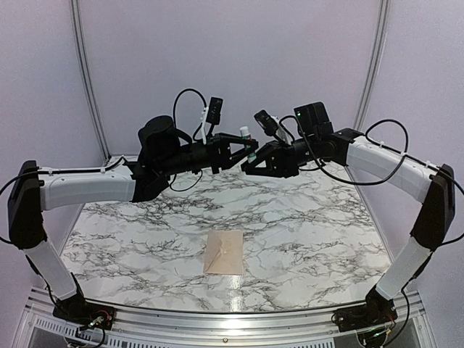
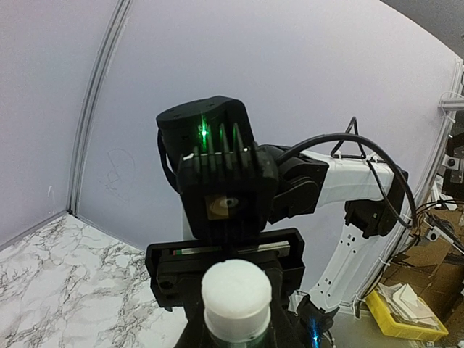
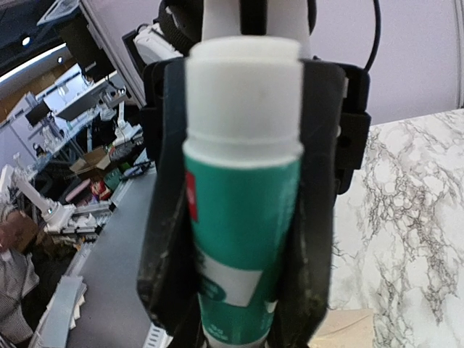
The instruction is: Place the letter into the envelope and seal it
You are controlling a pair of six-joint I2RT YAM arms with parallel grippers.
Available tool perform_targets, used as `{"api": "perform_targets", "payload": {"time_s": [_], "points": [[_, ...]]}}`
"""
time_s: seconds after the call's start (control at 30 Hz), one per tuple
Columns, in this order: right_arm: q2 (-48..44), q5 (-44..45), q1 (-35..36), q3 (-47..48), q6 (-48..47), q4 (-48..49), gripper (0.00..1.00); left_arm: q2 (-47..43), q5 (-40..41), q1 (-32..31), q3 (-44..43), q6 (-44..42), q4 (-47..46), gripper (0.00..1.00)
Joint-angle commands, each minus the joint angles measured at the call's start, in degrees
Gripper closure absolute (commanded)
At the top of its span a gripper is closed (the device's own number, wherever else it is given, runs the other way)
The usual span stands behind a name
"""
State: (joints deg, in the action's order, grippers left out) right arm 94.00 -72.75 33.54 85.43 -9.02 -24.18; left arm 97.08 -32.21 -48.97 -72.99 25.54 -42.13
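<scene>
Marble table (image 1: 130,246): envelope (image 1: 223,252) lies flat near centre, well below both arms; letter not seen apart from it. Glue stick (image 3: 243,217) is held up mid-air between the grippers, likely for uncapping before sealing. Left gripper pinches its green body. Right gripper sits by the lower white end; grip unclear.

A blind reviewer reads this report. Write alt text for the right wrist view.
A green glue stick with a white cap fills the frame, upright and clamped between the two black fingers of the left gripper. The marble table shows at right, with a corner of beige paper at the bottom edge.
</scene>
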Motion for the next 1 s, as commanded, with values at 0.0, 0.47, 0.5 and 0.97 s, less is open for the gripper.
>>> {"api": "perform_targets", "payload": {"time_s": [0.0,0.47,0.5,0.97], "points": [[-0.7,0.3,0.3,-0.7,2.9,3.3,0.90,0.1,1.5,0.3,0.9,-0.5,-1.6,1.00],[-4.2,39.9,1.5,1.2,5.3,1.0,1.00,1.0,39.6,-4.4,3.5,-0.8,-1.6,1.00],[-3.9,45.0,1.8,1.4,5.9,0.8,1.00,2.0,45.2,-5.2,2.5,-0.2,-1.6,1.00],[-6.7,26.1,-6.7,-0.3,-1.9,-4.8,0.54,-2.0,31.8,-3.3,4.3,-7.2,-1.6,1.00]]}}
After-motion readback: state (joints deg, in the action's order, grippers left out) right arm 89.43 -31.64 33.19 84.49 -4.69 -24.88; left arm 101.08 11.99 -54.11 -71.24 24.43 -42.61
